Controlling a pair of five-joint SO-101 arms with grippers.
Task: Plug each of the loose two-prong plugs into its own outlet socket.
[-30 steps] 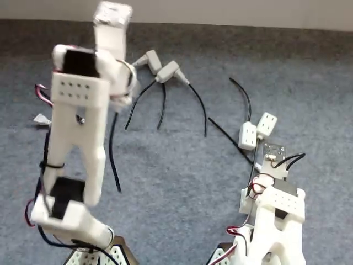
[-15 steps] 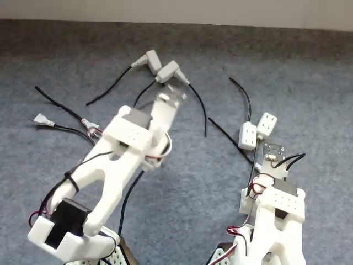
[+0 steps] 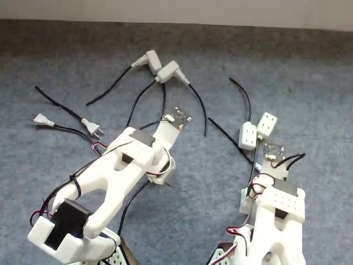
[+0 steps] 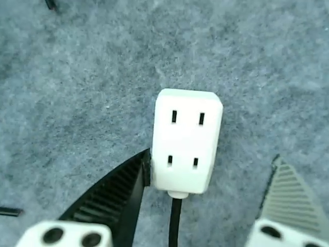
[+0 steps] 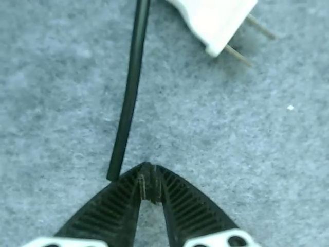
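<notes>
A white outlet block (image 4: pixel 186 141) with two pairs of slots lies on the grey carpet, its black cable running back toward the wrist. My left gripper (image 4: pixel 211 157) is open around it, and the dark finger (image 4: pixel 121 190) touches its side. In the high view the left arm (image 3: pixel 118 176) stretches over the middle of the carpet. The right gripper (image 5: pixel 151 172) is shut on nothing, low over the carpet. A white two-prong plug (image 5: pixel 213 18) lies just ahead of it, and a black cable end (image 5: pixel 114 172) sits beside its tip. Two loose plugs (image 3: pixel 41 118) (image 3: pixel 95 130) lie at the left.
Two grey-white outlet blocks (image 3: pixel 151 58) (image 3: pixel 168 70) with black cables lie at the far middle. Two small white blocks (image 3: pixel 248 134) (image 3: pixel 267 124) sit just beyond the right arm (image 3: pixel 276 210). Loose black cables (image 3: pixel 198 105) curl across the carpet between the arms.
The left arm came down from a raised pose, swung over toward the far outlet blocks, then drew back nearer. The right arm has stayed still.
</notes>
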